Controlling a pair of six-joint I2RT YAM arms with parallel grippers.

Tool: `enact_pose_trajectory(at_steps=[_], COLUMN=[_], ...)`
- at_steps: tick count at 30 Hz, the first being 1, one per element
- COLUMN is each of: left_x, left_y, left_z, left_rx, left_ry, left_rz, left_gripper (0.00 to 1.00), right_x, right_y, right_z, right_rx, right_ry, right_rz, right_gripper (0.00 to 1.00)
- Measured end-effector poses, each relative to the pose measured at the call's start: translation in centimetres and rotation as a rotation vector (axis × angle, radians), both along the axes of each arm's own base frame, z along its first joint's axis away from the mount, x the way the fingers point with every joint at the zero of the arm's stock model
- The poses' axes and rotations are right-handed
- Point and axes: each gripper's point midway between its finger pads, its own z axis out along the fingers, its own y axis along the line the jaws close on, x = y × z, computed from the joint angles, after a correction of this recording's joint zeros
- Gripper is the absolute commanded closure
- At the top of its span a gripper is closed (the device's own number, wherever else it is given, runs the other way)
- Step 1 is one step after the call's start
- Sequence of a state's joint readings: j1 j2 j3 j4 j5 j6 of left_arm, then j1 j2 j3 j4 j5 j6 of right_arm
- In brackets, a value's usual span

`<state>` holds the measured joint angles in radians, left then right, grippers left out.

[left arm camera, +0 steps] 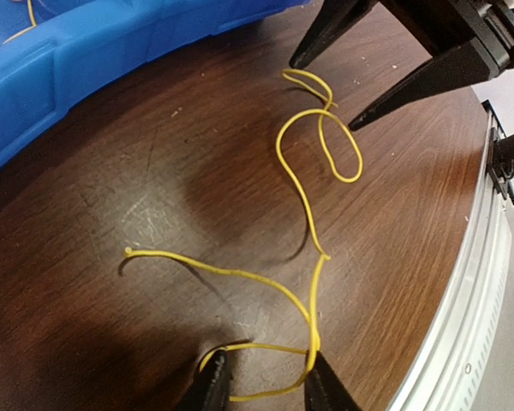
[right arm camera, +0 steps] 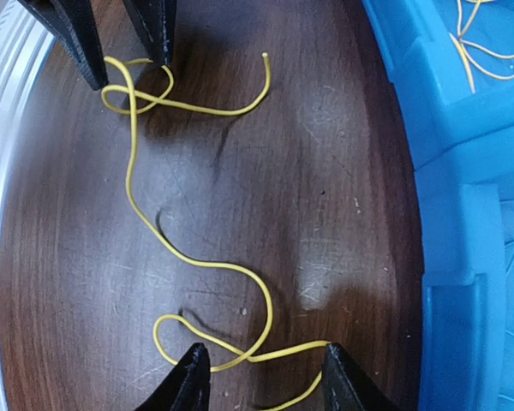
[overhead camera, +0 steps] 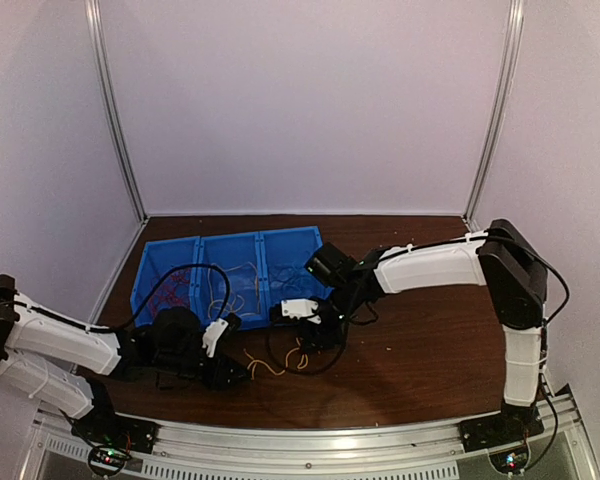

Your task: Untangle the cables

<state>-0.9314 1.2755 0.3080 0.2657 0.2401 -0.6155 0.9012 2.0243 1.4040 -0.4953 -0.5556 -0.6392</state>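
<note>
Yellow cable [left arm camera: 301,195] loose on table [left arm camera: 154,171]

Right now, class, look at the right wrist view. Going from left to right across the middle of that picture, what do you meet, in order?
silver edge rail → yellow cable → blue bin

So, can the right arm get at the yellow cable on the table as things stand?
Probably yes: the right gripper has its jaws open either side of the yellow cable, with nothing else in the way.
</note>
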Motion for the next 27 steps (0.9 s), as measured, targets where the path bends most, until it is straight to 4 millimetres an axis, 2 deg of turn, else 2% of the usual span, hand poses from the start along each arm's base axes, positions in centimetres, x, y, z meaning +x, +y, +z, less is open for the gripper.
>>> enact_pose_trajectory(at_steps=[3,7,11,19,27], left_x=[0.0,0.1,0.1,0.1,-0.2], left_y=[0.0,-0.1,-0.2,-0.3,-0.7], left_z=[-0.4,-0.5,-0.4,-0.3,0.0], left_rx=[0.009,0.007,0.003,-0.011,-0.027], left_ry=[0.006,0.004,0.000,-0.006,-0.014], left_rz=[0.000,0.000,-0.001,-0.005,-0.020], left_gripper=[0.86,0.91,0.94,1.00,1.00], right_x=[-0.3,-0.4,-0.6,-0.1,0.2], right_y=[0.0,0.1,0.3,1.4,1.9], right_z=[-0.2,-0.2,-0.1,-0.1,-0.5], right_rx=[-0.006,-0.005,0.004,0.020,0.019], right_ry=[0.021,0.042,0.075,0.130,0.174], right_rz=[-0.005,-0.025,-0.048,-0.114,-0.172], right_gripper=[0.59,0.63,0.69,0.76,0.98])
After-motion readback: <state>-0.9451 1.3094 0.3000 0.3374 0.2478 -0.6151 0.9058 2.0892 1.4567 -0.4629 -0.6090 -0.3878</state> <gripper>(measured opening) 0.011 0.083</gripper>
